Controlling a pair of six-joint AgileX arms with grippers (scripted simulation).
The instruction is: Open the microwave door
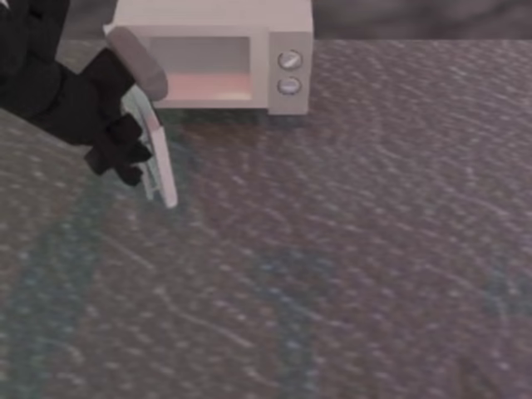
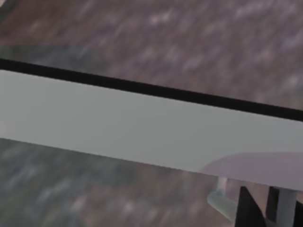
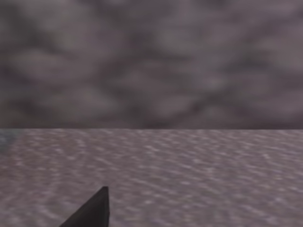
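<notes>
My left tool grasps the microwave door, swung wide off the microwave (pinkish interior exposed); task nearly finished.

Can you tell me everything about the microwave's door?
The microwave door is a flat beige-white panel with a greyish window and a pale handle strip along its far edge. It is swung wide open, sticking out from the left side of the microwave toward the table's front. The left gripper is right against it near the handle.
</notes>
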